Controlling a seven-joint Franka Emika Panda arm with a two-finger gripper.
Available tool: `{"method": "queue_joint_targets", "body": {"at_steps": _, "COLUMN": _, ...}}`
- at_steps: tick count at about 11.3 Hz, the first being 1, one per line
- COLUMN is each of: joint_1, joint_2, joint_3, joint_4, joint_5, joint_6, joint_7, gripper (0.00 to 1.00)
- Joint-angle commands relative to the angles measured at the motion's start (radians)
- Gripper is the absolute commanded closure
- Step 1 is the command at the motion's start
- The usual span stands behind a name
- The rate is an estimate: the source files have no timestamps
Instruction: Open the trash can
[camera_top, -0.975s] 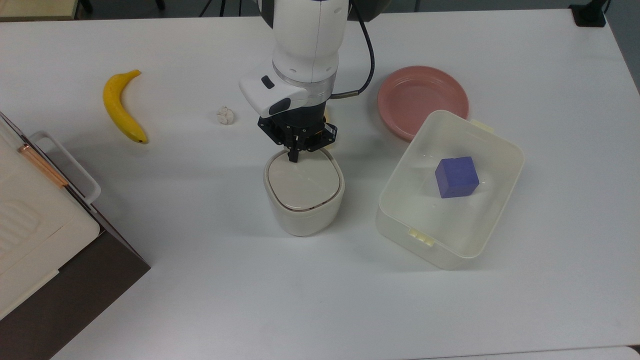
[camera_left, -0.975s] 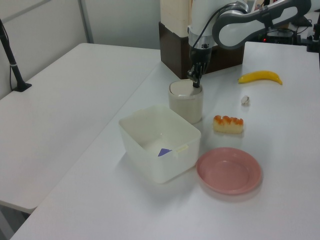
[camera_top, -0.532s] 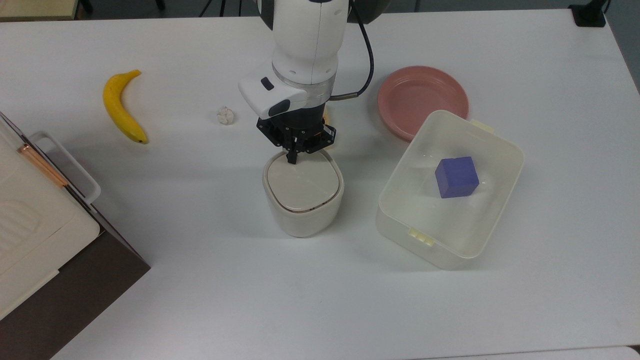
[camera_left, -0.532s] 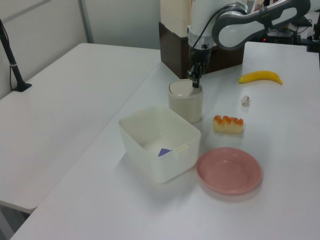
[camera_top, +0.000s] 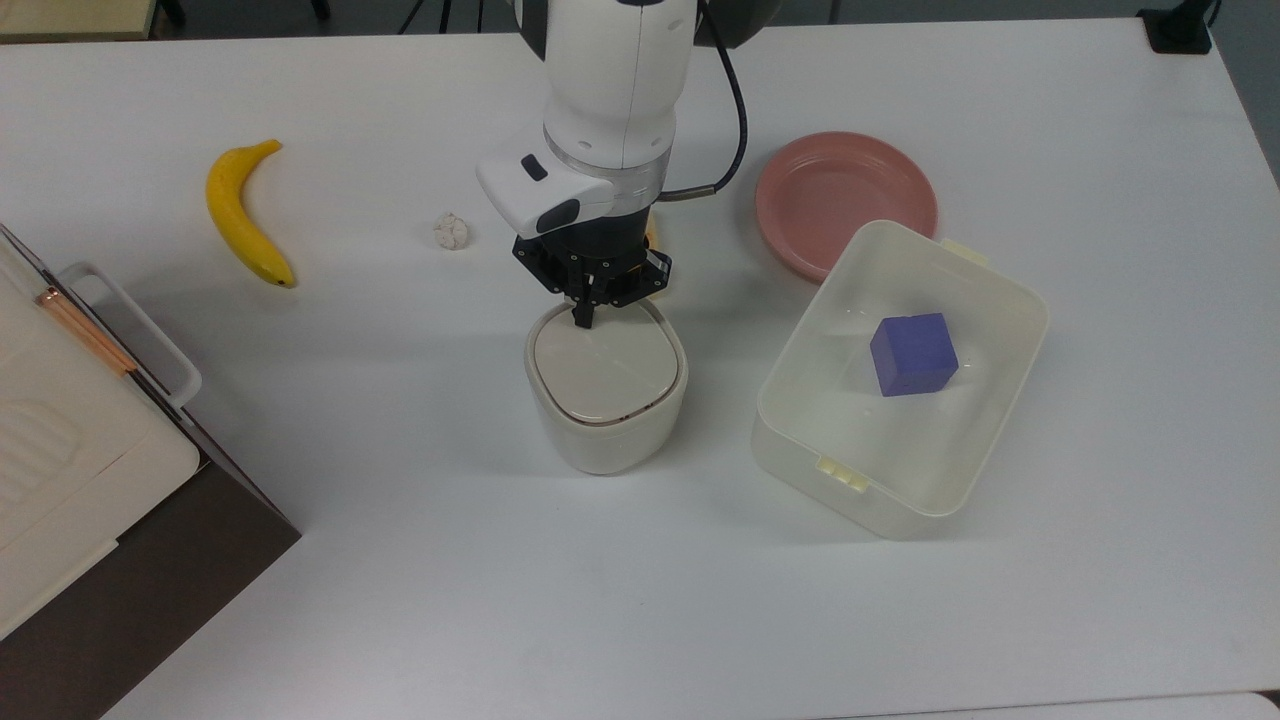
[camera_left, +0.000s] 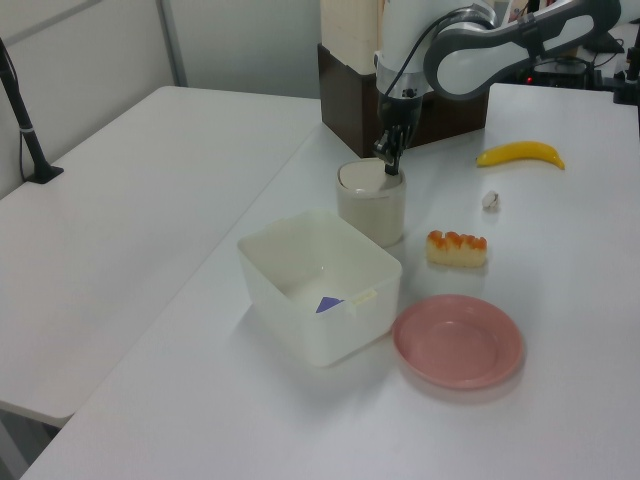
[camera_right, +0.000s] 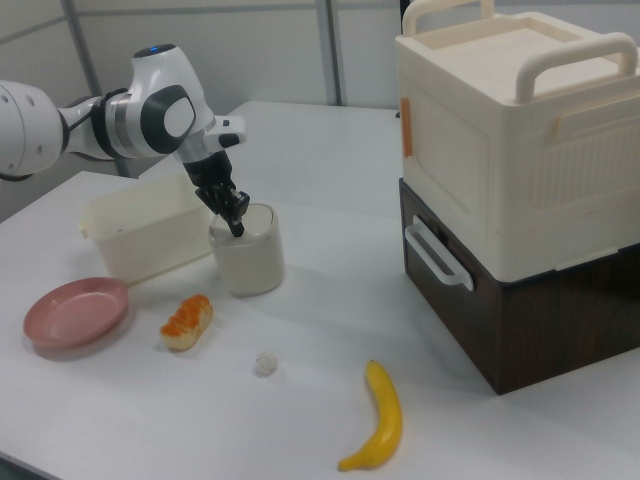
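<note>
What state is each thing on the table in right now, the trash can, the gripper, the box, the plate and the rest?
Trash can: upright, lid down.
Gripper: fingers together, tips at the lid's rim.
Box: open, holding a purple cube.
Plate: empty, upright.
Banana: whole, unpeeled, lying flat.
Pastry: lying beside the plate.
Paper ball: crumpled.

One trash can (camera_top: 607, 400); one banana (camera_top: 243, 214); one pink plate (camera_top: 845, 200); one translucent box (camera_top: 900, 380). One purple cube (camera_top: 913, 354); one crumpled paper ball (camera_top: 451, 231); one pastry (camera_right: 187, 320).
</note>
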Motion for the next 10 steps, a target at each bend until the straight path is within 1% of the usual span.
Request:
{"method": "queue_joint_targets", "body": {"at_steps": 1, "joint_1": -0.003, "joint_2": 0.043, "joint_3": -0.004, "joint_4": -0.030, "joint_5": -0.025, "joint_6": 0.040, "joint_7": 0.010, "gripper": 1.00}}
{"method": "queue_joint_targets", "body": {"at_steps": 5, "joint_1": -0.003, "joint_2": 0.044, "joint_3": -0.004, "joint_4": -0.032, "joint_5": -0.023, "joint_6": 0.039, "joint_7": 0.012, "gripper": 1.00}}
{"method": "queue_joint_targets", "body": {"at_steps": 8, "joint_1": -0.010, "joint_2": -0.012, "joint_3": -0.005, "joint_4": -0.009, "joint_5": -0.010, "joint_6": 0.025, "joint_7": 0.010, "gripper": 1.00}}
{"method": "queue_joint_targets", "body": {"at_steps": 10, "joint_1": -0.011, "joint_2": -0.035, "joint_3": -0.005, "joint_4": -0.010, "joint_5": -0.008, "joint_6": 0.023, "joint_7": 0.012, "gripper": 1.00}}
